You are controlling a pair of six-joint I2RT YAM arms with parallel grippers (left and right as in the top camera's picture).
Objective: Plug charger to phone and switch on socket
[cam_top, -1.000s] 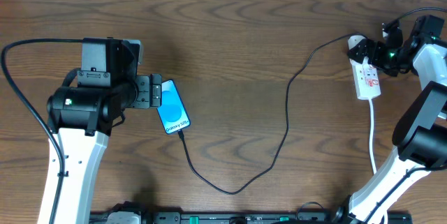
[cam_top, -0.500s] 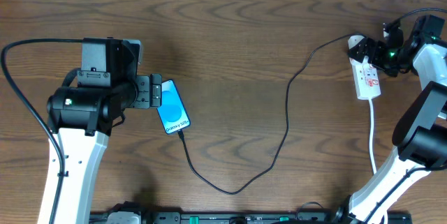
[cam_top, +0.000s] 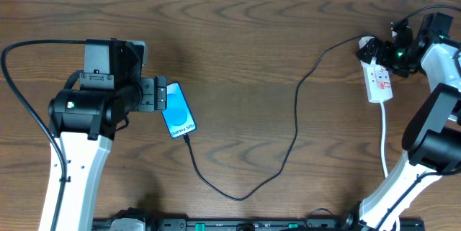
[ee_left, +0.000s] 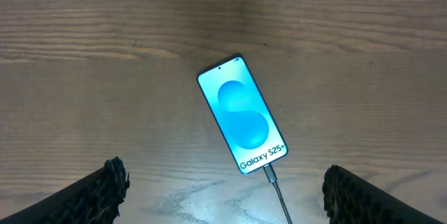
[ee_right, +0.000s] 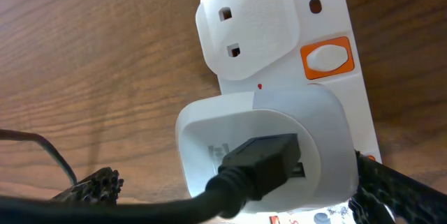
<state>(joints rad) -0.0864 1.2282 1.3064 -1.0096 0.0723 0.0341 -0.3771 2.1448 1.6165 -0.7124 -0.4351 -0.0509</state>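
The phone (cam_top: 178, 109) lies on the table's left half, the charger (cam_top: 295, 123) plugged into its near end. The left fingers (ee_left: 98, 196) gape empty over it. The right fingers (ee_right: 398, 192), also wide open, flank the white adapter (ee_right: 307, 119) on the socket (cam_top: 379, 81) near the far right corner.

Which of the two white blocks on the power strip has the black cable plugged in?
The nearer block in the right wrist view; the farther block, beside the orange switch, shows only empty holes.

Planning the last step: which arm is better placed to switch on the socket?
Right: the right hand hovers at the socket, orange switch in view; the left hand sits away, beside the phone.
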